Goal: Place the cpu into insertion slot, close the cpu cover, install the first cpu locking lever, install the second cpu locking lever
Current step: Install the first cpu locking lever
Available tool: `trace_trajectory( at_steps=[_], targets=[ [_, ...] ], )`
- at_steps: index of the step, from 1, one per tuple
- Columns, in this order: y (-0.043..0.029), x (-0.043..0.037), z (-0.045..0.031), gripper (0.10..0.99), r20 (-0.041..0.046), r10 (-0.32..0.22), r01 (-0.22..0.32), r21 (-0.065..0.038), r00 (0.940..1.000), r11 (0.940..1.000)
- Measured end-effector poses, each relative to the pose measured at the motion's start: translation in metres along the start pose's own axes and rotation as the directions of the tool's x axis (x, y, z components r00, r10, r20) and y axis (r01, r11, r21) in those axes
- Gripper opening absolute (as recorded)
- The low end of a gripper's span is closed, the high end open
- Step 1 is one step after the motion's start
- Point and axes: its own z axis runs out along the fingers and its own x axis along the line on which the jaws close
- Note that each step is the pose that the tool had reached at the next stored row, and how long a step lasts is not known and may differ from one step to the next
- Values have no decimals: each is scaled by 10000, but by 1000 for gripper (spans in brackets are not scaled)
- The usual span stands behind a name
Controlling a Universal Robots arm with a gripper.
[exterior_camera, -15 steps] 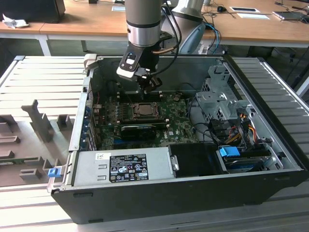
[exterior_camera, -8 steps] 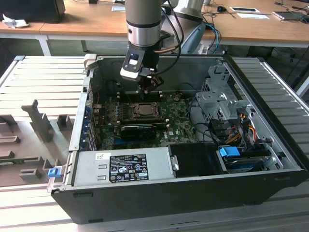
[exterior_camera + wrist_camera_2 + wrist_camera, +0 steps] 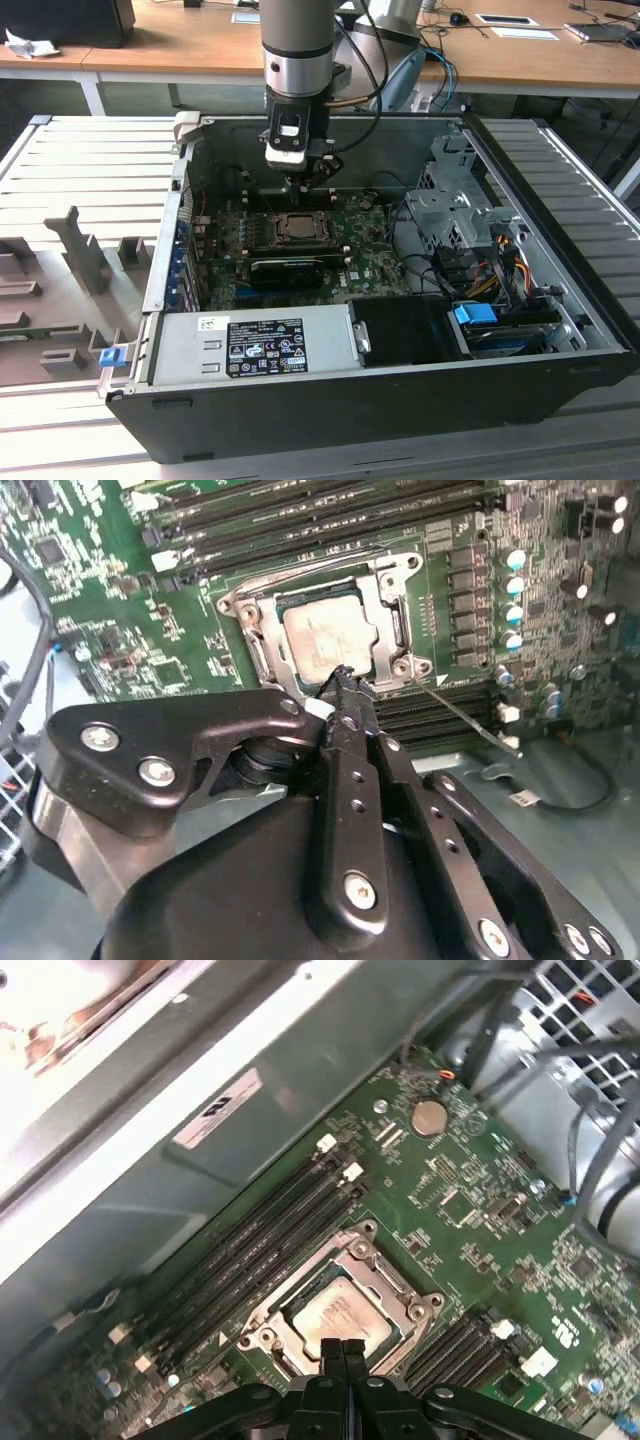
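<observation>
Pale silver square cpu (image 3: 325,638) seated in black-framed insertion slot (image 3: 270,652); thin silver cpu cover (image 3: 392,588) lies closed over it. Black tool (image 3: 345,677) clenched, empty, tips at cover edge, probably to push thin wire lever (image 3: 470,715).

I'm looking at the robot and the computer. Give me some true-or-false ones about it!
1. The cpu sits in the insertion slot. True.
2. The gripper is carrying the cpu. False: the gripper is shut, with its tips by the slot's edge, and the cpu lies in the slot.
3. The cpu cover lies flat around the cpu. True.
4. The computer case is closed up. False: it is open, and the green board shows inside.
</observation>
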Motion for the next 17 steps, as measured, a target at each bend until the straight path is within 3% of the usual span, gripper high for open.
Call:
trace_trajectory(
  at_steps=[5, 8, 11, 14, 17],
  targets=[
    [5, -1, -62, 106, -29, -508, 508, -10, 9987, 9987],
    [5, -1, -62, 106, -67, -1200, 1200, -22, 9927, 9928],
    [4, -1, -61, 106, -104, -1840, 1840, -38, 9829, 9829],
    [4, -1, -60, 106, -144, -2577, 2576, -59, 9661, 9662],
    [4, -1, -59, 106, -192, -3457, 3456, -90, 9381, 9383]
  ],
)
